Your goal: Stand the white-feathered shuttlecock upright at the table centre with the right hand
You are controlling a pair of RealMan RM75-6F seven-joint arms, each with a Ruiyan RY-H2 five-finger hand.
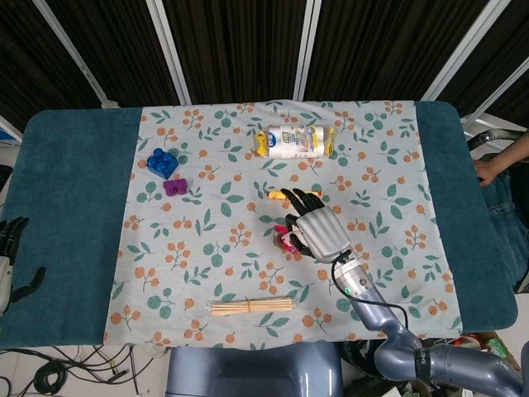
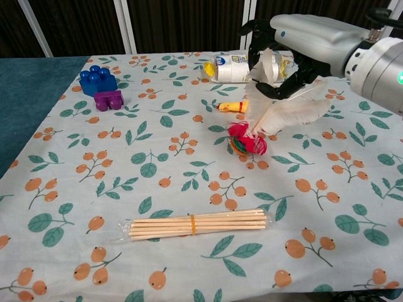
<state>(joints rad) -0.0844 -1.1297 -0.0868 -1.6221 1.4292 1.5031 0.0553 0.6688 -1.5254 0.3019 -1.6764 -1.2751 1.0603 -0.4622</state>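
Floral cloth [image 1: 207, 248] over the blue table [image 1: 74, 182]; clutter around the edges: bottle [image 2: 242, 68] at the far side, rubber chicken [image 2: 233, 106] just behind the work, blue brick [image 2: 97, 80] and purple brick [image 2: 108, 99] far left, skewer bundle [image 2: 198, 225] near the front edge.

Right hand [image 2: 296, 47] raised over mid-cloth, fingers curled round the upper white feathers of the shuttlecock [image 2: 271, 119], gripping them. Left hand [image 1: 10, 256] parked at the table's left edge, holding nothing, fingers loosely apart.

Shuttlecock near table centre, slightly right of it. Red base [image 2: 247, 139] touching or almost touching the cloth; cannot tell which. Long axis tilted, base low and to the left, feathers rising up and right toward the palm.

Progress, judged: pick-up done, shuttlecock roughly at the target spot. Left to do: bring the axis vertical, seat the base flat, let go without toppling.
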